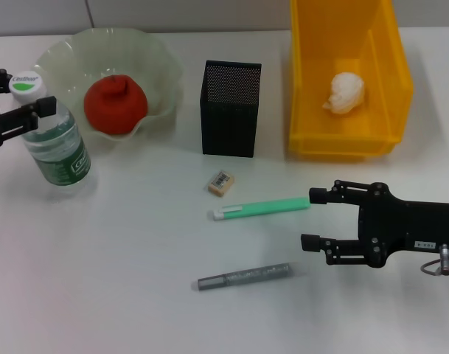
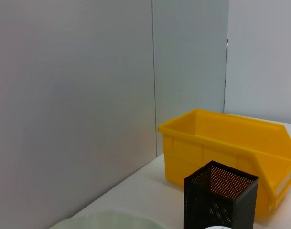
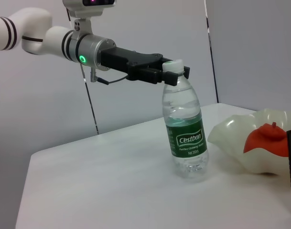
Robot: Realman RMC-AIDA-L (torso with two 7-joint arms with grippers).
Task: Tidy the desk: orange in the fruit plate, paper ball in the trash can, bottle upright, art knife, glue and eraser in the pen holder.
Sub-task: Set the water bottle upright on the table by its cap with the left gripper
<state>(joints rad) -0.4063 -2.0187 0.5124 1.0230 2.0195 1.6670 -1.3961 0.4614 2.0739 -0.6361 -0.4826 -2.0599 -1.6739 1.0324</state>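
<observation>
Judging largest first, we find the trash can (image 1: 383,125) holding the paper ball (image 1: 345,92), the fruit plate (image 1: 158,70) holding the orange (image 1: 115,105), and the bottle (image 1: 56,144) upright in our left gripper (image 1: 19,103), fingers clamped at its neck. Our right gripper (image 1: 310,219), fingers apart, hovers near the green stick lying loose before the pen holder (image 1: 230,109).

The left end effector (image 1: 21,96) is stretched out level at the far left of the head view, its black fingers (image 3: 170,76) set on either side of the neck of the bottle (image 1: 56,144), just below the cap. The right end effector (image 1: 311,220) hangs low over the tabletop (image 1: 121,280) at the near right, pointing left, its two fingers spread wide apart and holding nothing.
</observation>
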